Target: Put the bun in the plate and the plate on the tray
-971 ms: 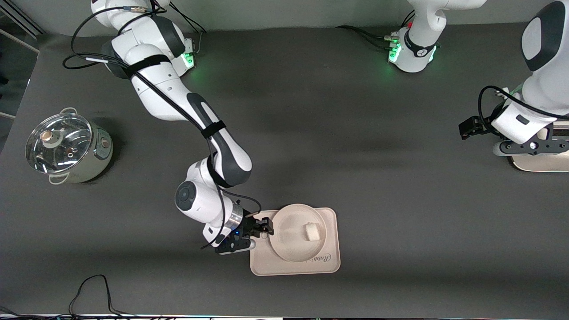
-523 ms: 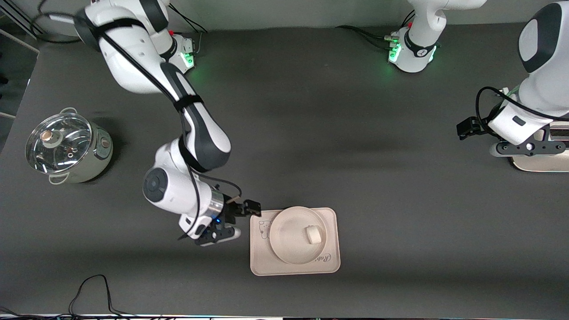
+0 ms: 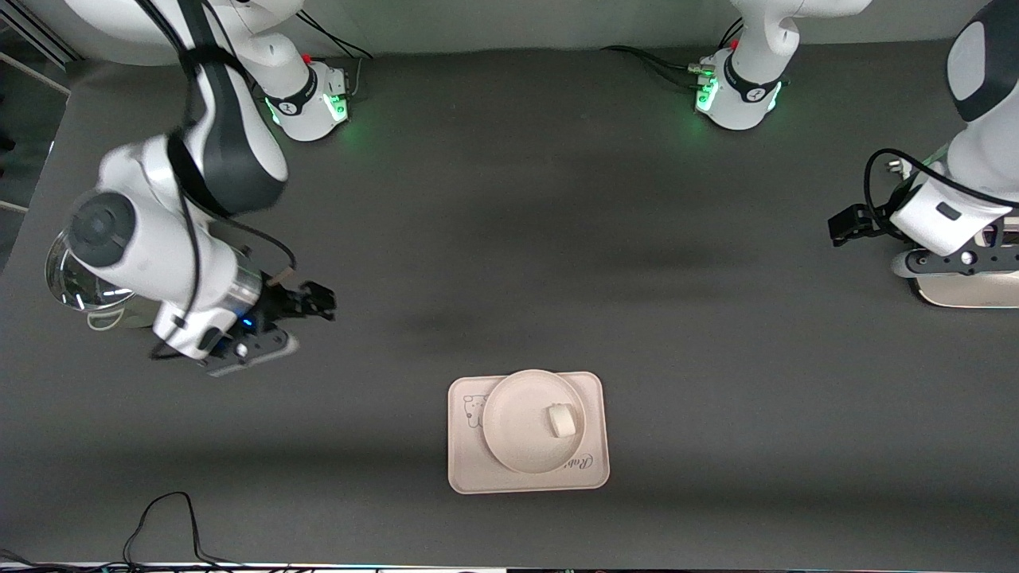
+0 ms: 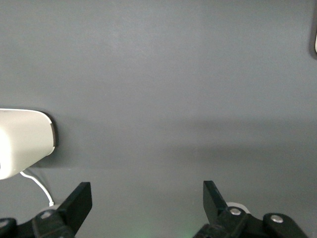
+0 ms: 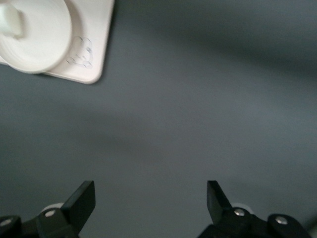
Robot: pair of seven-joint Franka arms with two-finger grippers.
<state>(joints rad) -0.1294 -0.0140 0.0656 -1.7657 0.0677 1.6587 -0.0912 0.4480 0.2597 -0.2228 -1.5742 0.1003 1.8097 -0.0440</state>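
The small white bun [image 3: 561, 419] lies in the round cream plate [image 3: 509, 422]. The plate sits on the rectangular cream tray [image 3: 470, 463], near the front camera's edge of the table. My right gripper [image 3: 321, 302] is open and empty, up over bare table beside the pot, well away from the tray toward the right arm's end. The right wrist view shows its open fingers [image 5: 83, 201], with the tray corner [image 5: 94, 54], plate [image 5: 39, 39] and bun [image 5: 10, 20] far off. My left gripper [image 3: 842, 226] is open and empty at the left arm's end; its fingers [image 4: 79, 201] show over bare table.
A cream-white pot with a glass lid [image 3: 72, 286] stands at the right arm's end, partly hidden by the right arm. A cream object [image 3: 967, 293] lies under the left arm at the table's edge. A white rounded object with a thin cable [image 4: 25, 141] shows in the left wrist view.
My right gripper has left the tray's edge and swung up and away toward the pot. Plate and bun stay on the tray. The left arm has barely moved.
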